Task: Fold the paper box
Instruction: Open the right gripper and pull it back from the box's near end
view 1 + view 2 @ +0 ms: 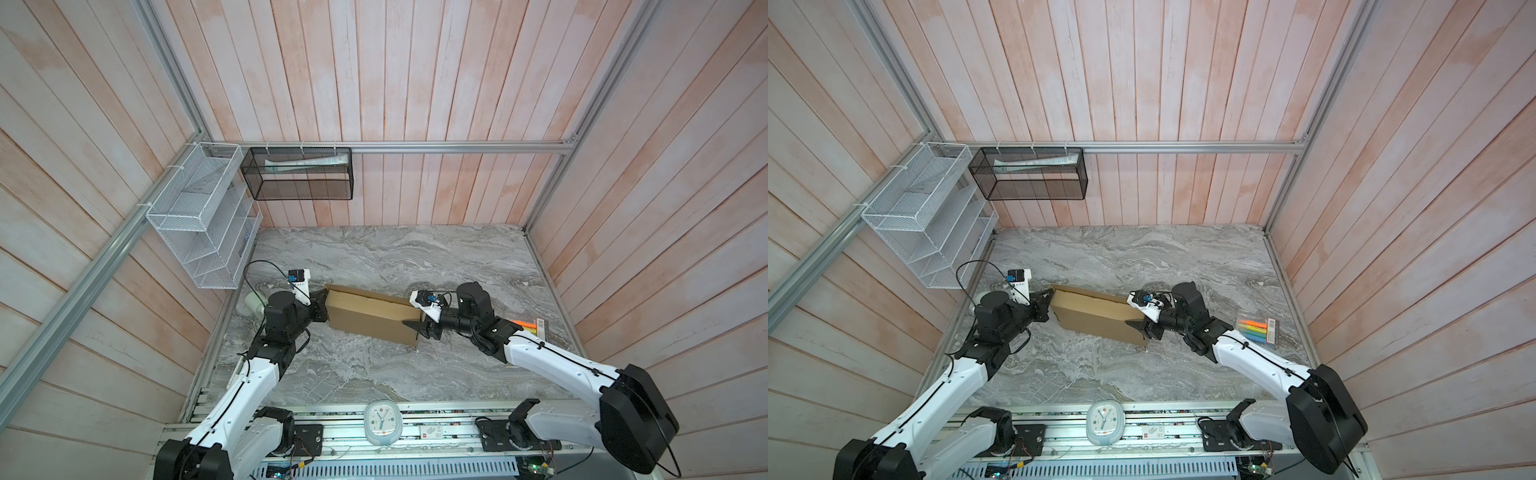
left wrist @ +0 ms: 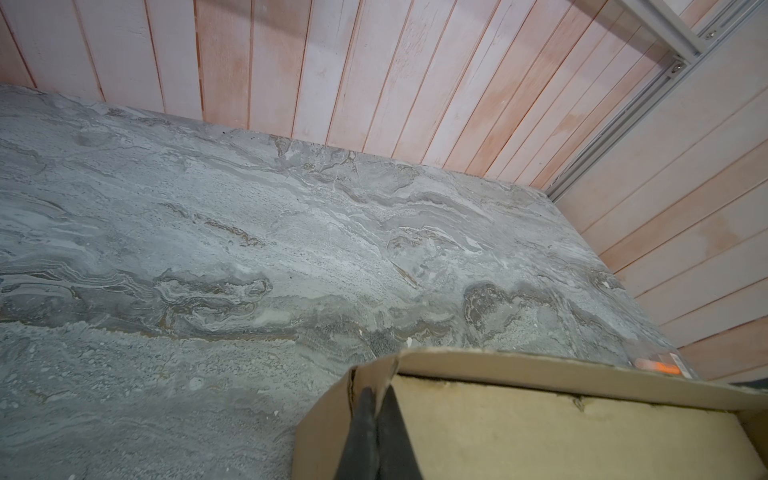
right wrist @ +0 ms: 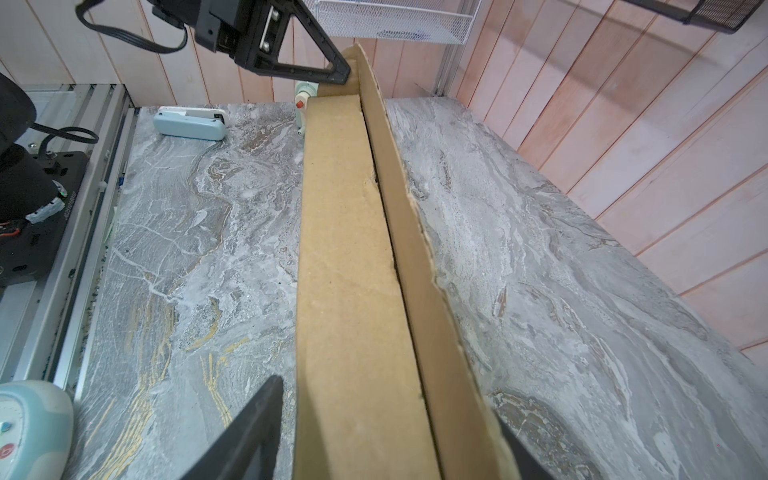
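Observation:
The paper box (image 1: 374, 318) (image 1: 1096, 316) is a long brown cardboard mailer lying slantwise on the marble table in both top views. Its lid panel lies nearly flat, and one long wall stands up beside it (image 3: 399, 216). My left gripper (image 1: 321, 308) (image 1: 1045, 302) (image 2: 376, 395) is shut on the box's left end wall at the corner (image 2: 370, 374). My right gripper (image 1: 417, 328) (image 1: 1137, 326) (image 3: 386, 415) stands open astride the right end. One finger (image 3: 257, 415) is clear of the box's side, and the other sits close against the raised wall.
A clear pack of coloured markers (image 1: 1256, 330) lies at the table's right edge behind my right arm. A pale clock (image 1: 381, 422) sits on the front rail. A white device (image 3: 189, 122) and a small bottle (image 3: 301, 99) lie near the left arm. Wire racks (image 1: 199, 220) (image 1: 299, 174) hang on the walls.

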Robot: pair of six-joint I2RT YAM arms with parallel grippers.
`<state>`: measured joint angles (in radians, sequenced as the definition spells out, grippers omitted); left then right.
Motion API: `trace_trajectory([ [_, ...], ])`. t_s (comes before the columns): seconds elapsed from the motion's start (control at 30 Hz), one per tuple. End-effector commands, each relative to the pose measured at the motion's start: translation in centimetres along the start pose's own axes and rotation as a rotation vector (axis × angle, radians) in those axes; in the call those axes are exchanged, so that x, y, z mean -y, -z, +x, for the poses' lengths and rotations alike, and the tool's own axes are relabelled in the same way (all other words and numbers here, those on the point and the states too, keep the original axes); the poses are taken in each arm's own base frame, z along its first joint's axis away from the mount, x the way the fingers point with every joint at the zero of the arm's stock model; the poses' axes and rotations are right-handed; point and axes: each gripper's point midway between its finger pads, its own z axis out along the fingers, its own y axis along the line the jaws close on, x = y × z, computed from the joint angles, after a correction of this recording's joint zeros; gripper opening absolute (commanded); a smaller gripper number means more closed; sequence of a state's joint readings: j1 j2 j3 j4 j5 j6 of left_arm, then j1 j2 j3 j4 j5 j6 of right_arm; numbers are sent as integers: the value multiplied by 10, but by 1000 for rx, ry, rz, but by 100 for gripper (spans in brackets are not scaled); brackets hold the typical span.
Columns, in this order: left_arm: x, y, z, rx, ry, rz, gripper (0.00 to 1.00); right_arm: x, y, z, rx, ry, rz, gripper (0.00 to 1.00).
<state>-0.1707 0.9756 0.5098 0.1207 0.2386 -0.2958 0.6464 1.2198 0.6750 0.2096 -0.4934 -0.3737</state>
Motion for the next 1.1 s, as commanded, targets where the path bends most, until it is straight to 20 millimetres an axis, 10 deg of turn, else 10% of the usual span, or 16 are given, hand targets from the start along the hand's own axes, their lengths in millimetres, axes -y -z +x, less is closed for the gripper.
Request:
trace_trajectory([
  [0.0, -12, 0, 35, -118, 40, -48, 0, 3, 10, -11, 36, -4, 37, 64],
  [0.47, -7, -1, 30, -118, 37, -29, 0, 11, 65, -62, 167, -87, 181, 52],
  [1.07, -4, 0, 29, -120, 32, -19, 0, 7, 62, -39, 50, -323, 174, 41],
])
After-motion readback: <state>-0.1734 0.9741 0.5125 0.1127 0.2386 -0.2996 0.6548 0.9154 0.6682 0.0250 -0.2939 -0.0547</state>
